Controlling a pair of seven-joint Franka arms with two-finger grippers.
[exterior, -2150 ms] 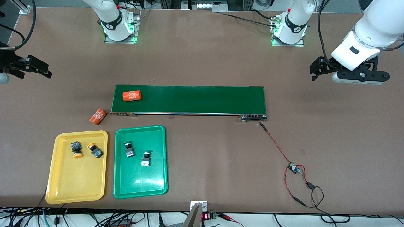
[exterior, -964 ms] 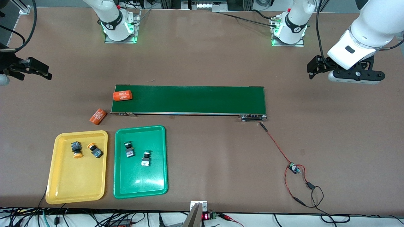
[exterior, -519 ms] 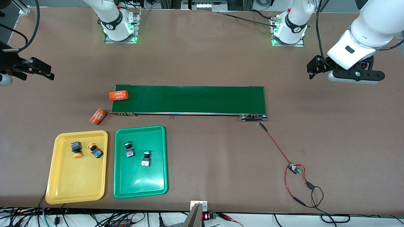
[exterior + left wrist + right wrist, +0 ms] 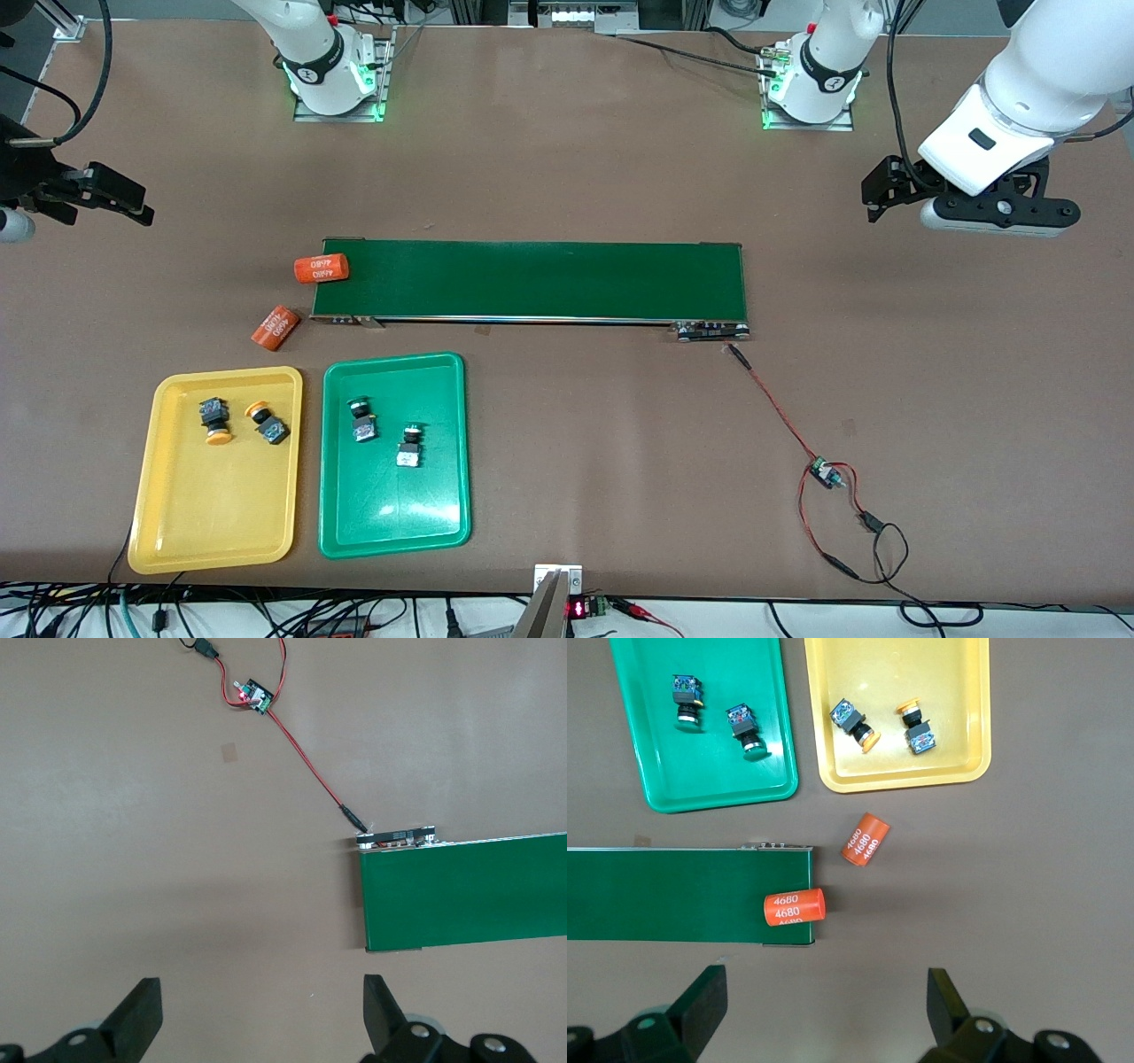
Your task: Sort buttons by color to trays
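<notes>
Two yellow-capped buttons (image 4: 213, 420) (image 4: 267, 423) lie in the yellow tray (image 4: 213, 523). Two green-capped buttons (image 4: 361, 418) (image 4: 408, 446) lie in the green tray (image 4: 394, 518). Both trays are nearer the front camera than the belt, toward the right arm's end. The right wrist view shows the yellow tray (image 4: 895, 771) and the green tray (image 4: 709, 793) with their buttons. My right gripper (image 4: 824, 1010) is open and empty, over bare table at the right arm's end (image 4: 13, 213). My left gripper (image 4: 263, 1014) is open and empty, over bare table at the left arm's end (image 4: 1001, 217).
A long dark-green conveyor belt (image 4: 532, 279) lies mid-table. One orange numbered cylinder (image 4: 320, 268) overhangs the belt's end toward the right arm. Another (image 4: 275, 325) lies on the table beside that end. A red wire with a small board (image 4: 824, 472) runs from the belt's other end.
The orange cylinder on the belt has travelled toward the right arm's end and now overhangs the belt's edge. The right gripper has shifted slightly. The left gripper holds still.
</notes>
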